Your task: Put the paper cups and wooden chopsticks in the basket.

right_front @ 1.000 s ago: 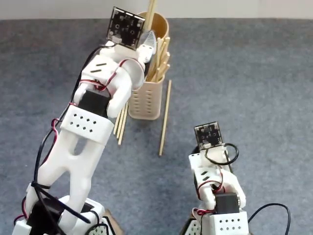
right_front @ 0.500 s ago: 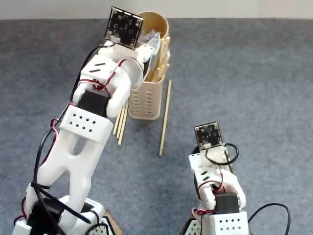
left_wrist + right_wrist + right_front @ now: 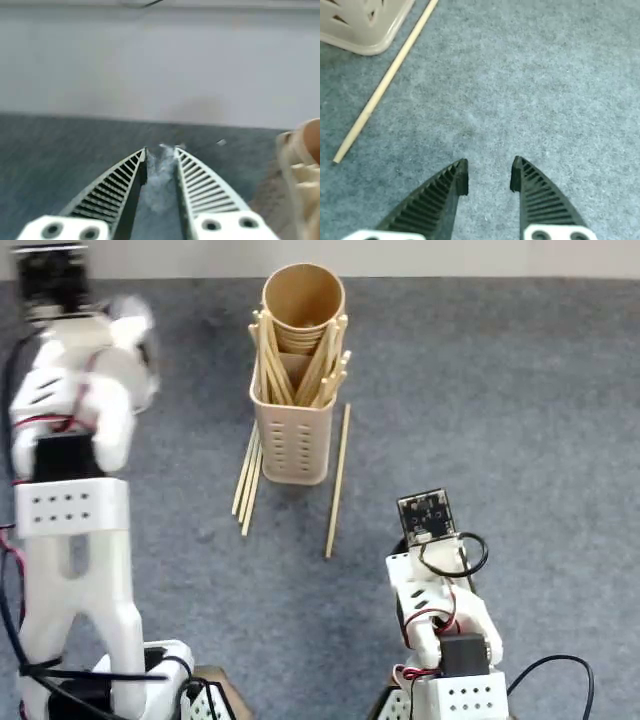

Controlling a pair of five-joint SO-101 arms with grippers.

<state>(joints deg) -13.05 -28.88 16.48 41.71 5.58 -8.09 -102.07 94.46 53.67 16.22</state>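
- Wooden chopsticks (image 3: 325, 370) stand bundled in the pale slotted basket (image 3: 292, 440), next to stacked paper cups (image 3: 303, 300) nested at its far end.
- One loose chopstick (image 3: 338, 480) lies flat on the grey carpet (image 3: 500, 390) just beside the basket, on the right arm's side.
- Its long axis runs alongside the basket. One end is level with the basket's rim and the other points past its base toward the arms.
- A small bunch of loose chopsticks (image 3: 247, 485) lies against the basket's opposite side, pointing the same way.
- The left gripper (image 3: 160, 148) hangs well apart from the basket, its fingers slightly open around a piece of crinkled clear plastic.
- The right gripper (image 3: 488, 167) sits near the basket, beyond the single chopstick's near end, fingers slightly spread and empty.
- The next pickup probably goes best with fingers set crosswise to the stick and closing near its middle. The stick would then be tipped upright over the basket.
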